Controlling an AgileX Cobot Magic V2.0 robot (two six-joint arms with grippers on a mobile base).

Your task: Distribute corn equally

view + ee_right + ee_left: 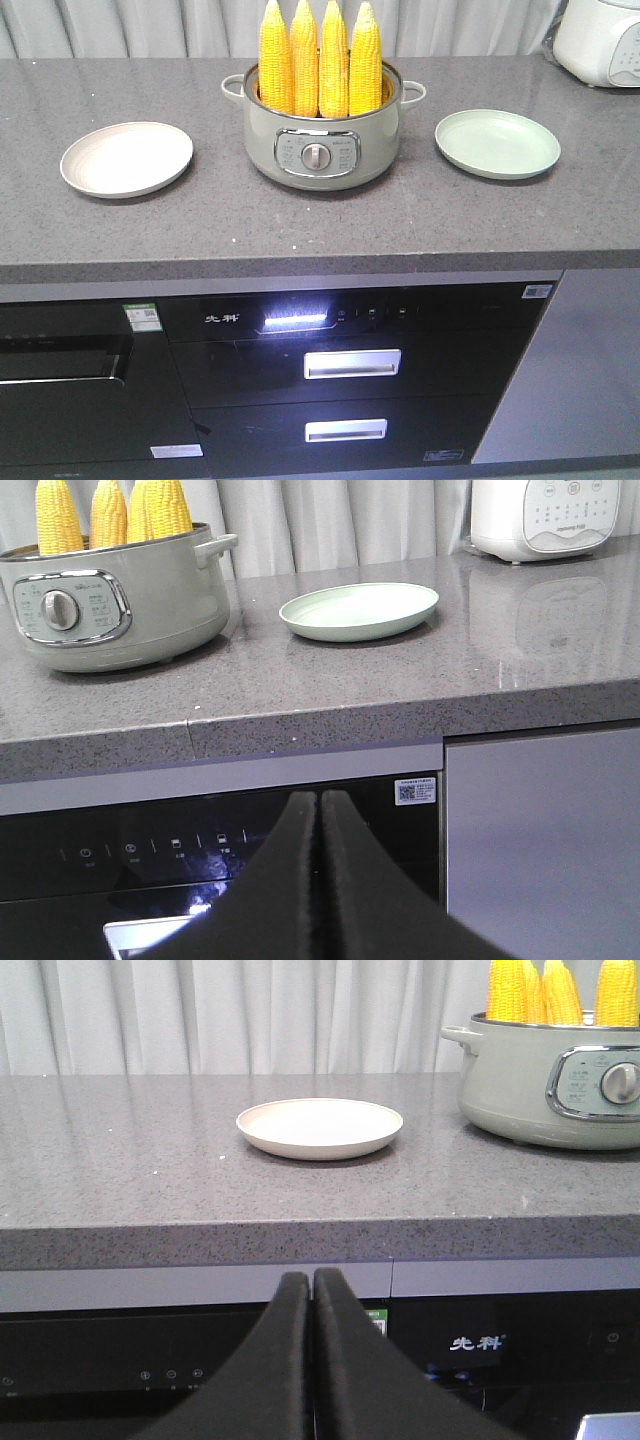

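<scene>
Several yellow corn cobs point(320, 60) stand upright in a pale green electric pot point(320, 140) at the middle of the grey counter. Left of the pot lies a cream plate point(126, 158), and a green plate point(497, 143) lies to its right; both hold nothing. My left gripper point(311, 1278) is shut, low in front of the counter edge, facing the cream plate point(319, 1126). In the right wrist view my right gripper point(320, 798) is shut too, below the counter edge, with the green plate point(359, 610) ahead and the pot point(110, 595) to its left.
A white rice cooker point(600, 40) stands at the back right corner of the counter point(300, 220). Below the counter front are black appliance panels and drawers with silver handles point(352, 363). A curtain hangs behind the counter.
</scene>
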